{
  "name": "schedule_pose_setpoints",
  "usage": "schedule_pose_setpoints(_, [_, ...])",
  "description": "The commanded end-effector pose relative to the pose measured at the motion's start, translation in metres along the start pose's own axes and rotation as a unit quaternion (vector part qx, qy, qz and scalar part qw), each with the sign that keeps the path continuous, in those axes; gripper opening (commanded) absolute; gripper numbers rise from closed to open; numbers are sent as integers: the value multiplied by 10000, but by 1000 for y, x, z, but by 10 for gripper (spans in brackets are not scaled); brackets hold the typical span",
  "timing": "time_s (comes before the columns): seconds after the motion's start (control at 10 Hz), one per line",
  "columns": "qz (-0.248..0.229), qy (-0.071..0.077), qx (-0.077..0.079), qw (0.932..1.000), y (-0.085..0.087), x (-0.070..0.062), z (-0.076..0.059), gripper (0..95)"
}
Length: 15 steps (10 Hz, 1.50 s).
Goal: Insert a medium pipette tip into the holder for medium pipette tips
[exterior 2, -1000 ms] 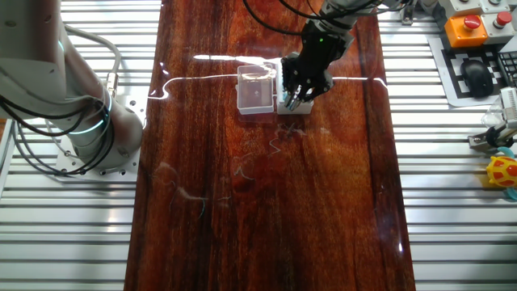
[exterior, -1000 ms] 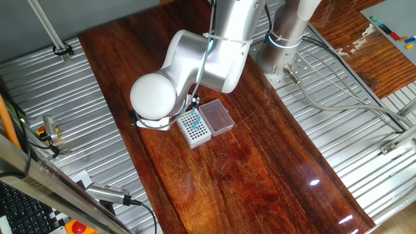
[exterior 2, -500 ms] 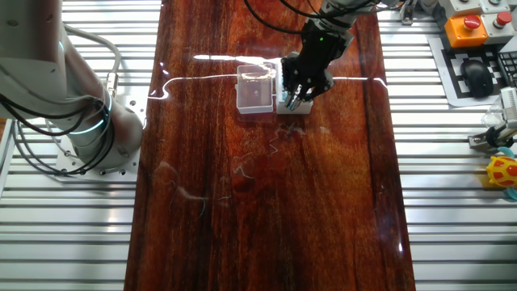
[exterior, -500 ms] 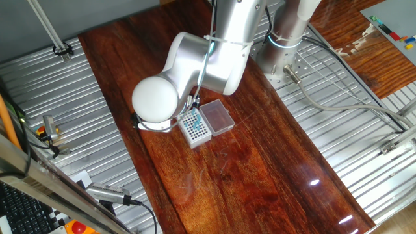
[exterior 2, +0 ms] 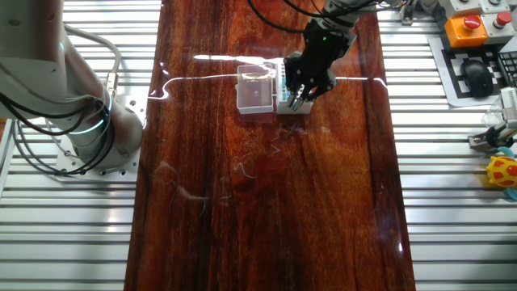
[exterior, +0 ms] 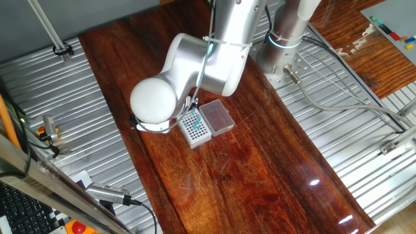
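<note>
**Gripper low over the holder, tip hidden**

Your gripper (exterior 2: 300, 95) hangs right over the holder (exterior: 194, 127), fingers pointing down at the grid of holes. Its tilted pose does not suit a straight downward push, which is what a tapered tip needs to seat in a hole. In the view with the keyboard at far right, the black fingers cover most of the white box, so you cannot tell whether the jaws are spread or pinching something. In the other view the arm's round white joint (exterior: 153, 100) blocks the fingertips too.

The tip itself cannot be made out in either view; it is too small and any spot where it would sit lies behind the fingers. Judge it as likely between the jaws or already in the grid, but check before moving.

The lid (exterior: 216, 116) lies folded open, flat on the table (exterior: 260, 162), touching the box on its right. It sits there so the grid stays clear for a vertical approach.
</note>
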<state>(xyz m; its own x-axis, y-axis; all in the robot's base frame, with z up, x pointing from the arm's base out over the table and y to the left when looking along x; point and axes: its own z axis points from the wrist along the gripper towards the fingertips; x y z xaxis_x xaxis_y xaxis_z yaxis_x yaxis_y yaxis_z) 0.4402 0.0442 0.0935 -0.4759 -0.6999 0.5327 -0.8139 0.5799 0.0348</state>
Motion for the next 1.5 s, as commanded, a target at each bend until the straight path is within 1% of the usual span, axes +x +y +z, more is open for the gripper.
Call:
schedule_pose_setpoints(0.1, [-35, -18, -8, 10000, 0, 0, 0, 0])
schedule_pose_setpoints(0.4, [-39, 6, 1, 10000, 2, -3, -1, 0])
schedule_pose_setpoints(0.8, [-16, -14, 5, 10000, 3, -6, -1, 0])
schedule_pose_setpoints(0.9, [7, -46, 18, 10000, 3, -6, -1, 190])
schedule_pose_setpoints(1.0, [25, -57, 29, 10000, 3, -6, -1, 190])
schedule_pose_setpoints(1.1, [45, -64, 26, 10000, 3, -6, -1, 380])
schedule_pose_setpoints(1.3, [61, -87, 20, 9999, 3, -5, -1, 380])
schedule_pose_setpoints(1.5, [128, -174, -22, 9998, 2, -3, -4, 380])
